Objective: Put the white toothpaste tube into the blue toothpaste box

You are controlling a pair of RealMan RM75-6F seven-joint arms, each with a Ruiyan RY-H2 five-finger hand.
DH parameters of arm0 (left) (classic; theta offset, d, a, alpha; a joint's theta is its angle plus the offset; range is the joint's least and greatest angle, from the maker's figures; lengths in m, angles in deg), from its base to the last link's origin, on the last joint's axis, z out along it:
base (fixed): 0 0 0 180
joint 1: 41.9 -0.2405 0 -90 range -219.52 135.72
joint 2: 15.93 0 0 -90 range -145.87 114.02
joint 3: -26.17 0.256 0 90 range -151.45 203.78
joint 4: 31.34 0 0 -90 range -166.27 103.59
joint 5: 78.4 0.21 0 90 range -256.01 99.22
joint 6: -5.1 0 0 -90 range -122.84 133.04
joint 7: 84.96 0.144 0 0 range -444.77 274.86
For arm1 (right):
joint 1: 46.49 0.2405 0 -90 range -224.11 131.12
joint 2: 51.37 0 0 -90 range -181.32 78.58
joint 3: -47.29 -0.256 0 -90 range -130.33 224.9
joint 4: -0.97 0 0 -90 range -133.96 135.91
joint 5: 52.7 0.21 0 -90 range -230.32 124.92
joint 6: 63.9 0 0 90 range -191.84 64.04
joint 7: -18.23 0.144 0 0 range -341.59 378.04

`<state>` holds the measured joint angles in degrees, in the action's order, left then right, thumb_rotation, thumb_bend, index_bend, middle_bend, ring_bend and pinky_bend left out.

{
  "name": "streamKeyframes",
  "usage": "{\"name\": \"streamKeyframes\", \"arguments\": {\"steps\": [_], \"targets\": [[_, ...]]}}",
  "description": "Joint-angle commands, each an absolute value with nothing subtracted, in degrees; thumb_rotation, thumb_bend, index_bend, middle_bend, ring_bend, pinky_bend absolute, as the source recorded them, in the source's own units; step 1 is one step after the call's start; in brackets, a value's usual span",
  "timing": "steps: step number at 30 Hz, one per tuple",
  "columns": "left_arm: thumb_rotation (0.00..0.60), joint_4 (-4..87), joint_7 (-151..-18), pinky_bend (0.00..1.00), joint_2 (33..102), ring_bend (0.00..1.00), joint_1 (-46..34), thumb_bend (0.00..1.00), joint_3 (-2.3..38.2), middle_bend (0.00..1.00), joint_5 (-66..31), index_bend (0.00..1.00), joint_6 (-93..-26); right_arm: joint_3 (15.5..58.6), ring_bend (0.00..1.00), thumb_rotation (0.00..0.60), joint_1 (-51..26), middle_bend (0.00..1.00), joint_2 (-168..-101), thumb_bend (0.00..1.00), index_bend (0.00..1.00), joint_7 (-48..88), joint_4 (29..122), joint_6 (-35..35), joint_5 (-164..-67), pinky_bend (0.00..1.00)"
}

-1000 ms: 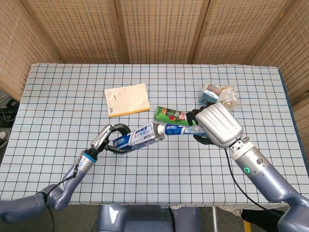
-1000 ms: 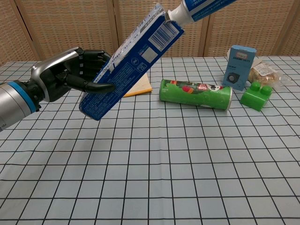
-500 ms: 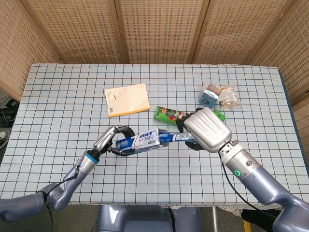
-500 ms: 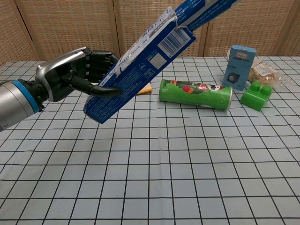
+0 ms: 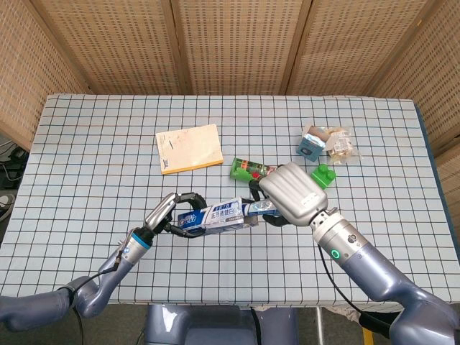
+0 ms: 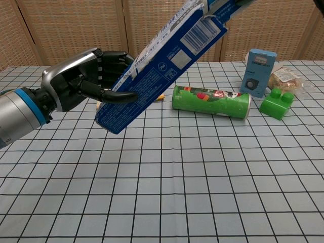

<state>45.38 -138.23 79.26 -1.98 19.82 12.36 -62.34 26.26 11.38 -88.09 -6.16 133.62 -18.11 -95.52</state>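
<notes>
Now you have the blue toothpaste box [image 6: 157, 66] held off the table in your left hand [image 6: 83, 78], fingers wrapped round its lower end, thumb across the near face, its open flapped end tilted up toward the right. The white toothpaste tube [image 5: 256, 208] is mostly inside; only a short stretch shows between the box mouth and your right hand [image 5: 290, 194]. That hand covers the tube's tail in the head view and sits out of the chest view, so you cannot tell how its fingers close, though it appears to be holding the tube.

Judge the box as light, thin card that crushes if squeezed, so keep the grip on its edges near the closed end. The tube is likely soft and will buckle if pushed from far back; push close to the mouth.

Printing on the box includes a barcode and small white text, too small to read. Behind, on the table, lie a green can [image 6: 211, 100], a yellow notebook [image 5: 189, 148] and a green block [image 6: 277, 103].
</notes>
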Motion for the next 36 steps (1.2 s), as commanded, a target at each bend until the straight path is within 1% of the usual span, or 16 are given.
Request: {"name": "streamKeyframes", "arguments": {"steps": [1,2,3,4,5,8,11,14,17,18,21,28,36], "targets": [[0.6,45.41,-138.54,0.46,80.08,0.48,-1.96,0.18,19.53,0.5,12.07,0.56,-62.66,26.37,0.57,0.6,12.93,0.52,-88.37,0.42,0.43,-7.35,134.17,-17.65,-94.12,0.53],[0.6,45.51,-139.05,0.46,80.84,0.48,-1.91,0.18,19.23,0.5,11.71,0.57,-62.78,26.15,0.51,0.6,13.49,0.43,-88.57,0.33,0.32,-7.85,134.51,-16.96,-94.18,0.48],[0.6,45.34,-139.26,0.46,81.49,0.48,-1.9,0.18,19.01,0.5,11.46,0.57,-62.95,26.13,0.45,0.6,13.72,0.35,-88.76,0.26,0.24,-8.01,134.82,-16.35,-94.12,0.43],[0.6,45.52,-140.33,0.46,82.46,0.48,-1.76,0.18,18.64,0.5,10.97,0.58,-62.9,25.57,0.37,0.6,13.82,0.25,-89.0,0.18,0.16,-8.08,135.21,-14.95,-95.03,0.35],[0.6,45.38,-140.65,0.46,82.88,0.48,-1.7,0.19,18.46,0.51,10.77,0.59,-62.91,25.52,0.3,0.6,13.68,0.18,-89.19,0.14,0.11,-8.05,135.49,-14.29,-95.54,0.28],[0.6,45.02,-141.8,0.46,84.29,0.48,-1.64,0.19,17.84,0.52,10.18,0.61,-63.3,25.47,0.22,0.6,13.14,0.11,-89.6,0.13,0.06,-8.32,135.96,-12.07,-97.66,0.19],[0.6,44.46,-142.91,0.46,85.76,0.48,-1.34,0.19,17.66,0.52,10.12,0.62,-63.35,25.01,0.18,0.6,11.96,0.07,-90.24,0.13,0.04,-8.32,135.96,-8.44,-101.34,0.14],[0.6,43.88,-143.37,0.46,86.82,0.49,-1.25,0.19,17.62,0.53,10.06,0.63,-63.49,24.65,0.16,0.6,10.73,0.07,-89.69,0.13,0.04,-9.14,135.96,-5.12,-103.82,0.11],[0.6,43.34,-143.51,0.47,87.55,0.49,-1.37,0.21,17.45,0.54,10.15,0.64,-64.25,24.47,0.16,0.6,9.33,0.07,-89.04,0.13,0.05,-11.18,135.01,-1.14,-106.28,0.1],[0.6,43.29,-143.96,0.47,87.77,0.5,-1.57,0.21,17.23,0.54,9.95,0.65,-64.68,24.68,0.16,0.6,8.18,0.07,-88.45,0.13,0.05,-12.72,133.62,1.32,-107.58,0.09],[0.6,44.05,-146.5,0.48,87.56,0.51,-2.11,0.22,16.77,0.55,9.82,0.67,-65.86,25.58,0.16,0.6,5.37,0.08,-88.17,0.13,0.06,-13.61,130.34,5.12,-109.13,0.09],[0.6,46.66,-153.15,0.48,85.58,0.51,-3.61,0.2,16.07,0.55,10.44,0.66,-69.16,26.62,0.16,0.6,1.7,0.09,-88.48,0.13,0.09,-13.29,123.61,8.42,-108.81,0.1],[0.6,50.16,-163.04,0.48,82.62,0.51,-5.51,0.2,13.96,0.55,10.35,0.63,-73.4,28.12,0.16,0.6,-1.48,0.09,-90.03,0.13,0.1,-10.36,115.36,7.72,-105.63,0.1]]}}
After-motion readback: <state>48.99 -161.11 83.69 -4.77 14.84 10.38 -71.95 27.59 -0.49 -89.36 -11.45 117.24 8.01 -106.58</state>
